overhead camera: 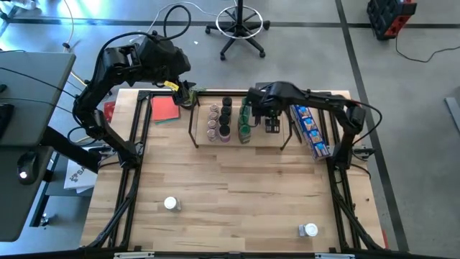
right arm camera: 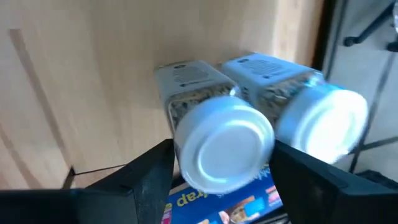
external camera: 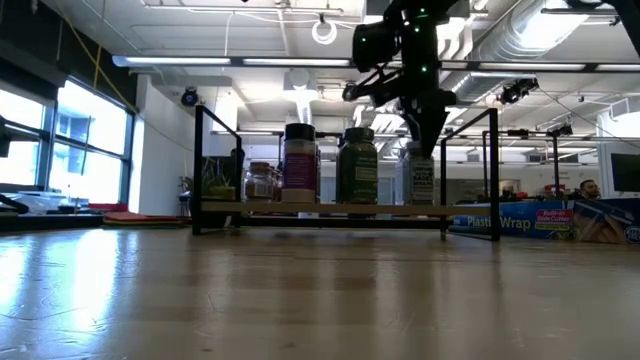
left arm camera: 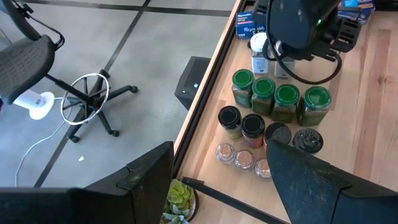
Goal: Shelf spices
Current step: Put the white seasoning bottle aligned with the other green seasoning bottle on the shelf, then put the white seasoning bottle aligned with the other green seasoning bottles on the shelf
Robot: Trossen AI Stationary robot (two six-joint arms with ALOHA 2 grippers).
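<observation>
The light-wood shelf [overhead camera: 262, 138] stands at the table's far middle on black legs. On it stand rows of spice jars with clear lids [overhead camera: 213, 119], black lids [overhead camera: 226, 115] and green lids [overhead camera: 246, 119]. My right gripper [right arm camera: 222, 149] hangs over the shelf's right end [external camera: 422, 135], part open at a white-lidded jar [right arm camera: 224, 146]. A second white-lidded jar [right arm camera: 323, 121] stands right beside it. My left gripper [left arm camera: 219, 148] is open. It hovers off the shelf's far-left corner, above the potted plant [left arm camera: 180, 199], and touches nothing. My right gripper does not grip the white-lidded jar. The fingers come from above, pointing down. The jar stands upright with its base on the shelf board [external camera: 420, 205].
Two more white-lidded jars lie on the table's near part, one to the left [overhead camera: 171, 203] and one to the right [overhead camera: 309, 230]. A long blue packet [overhead camera: 310, 129] lies right of the shelf and a red flat square [overhead camera: 165, 108] left of it. Black frame posts [external camera: 495, 170] rise at the shelf's ends.
</observation>
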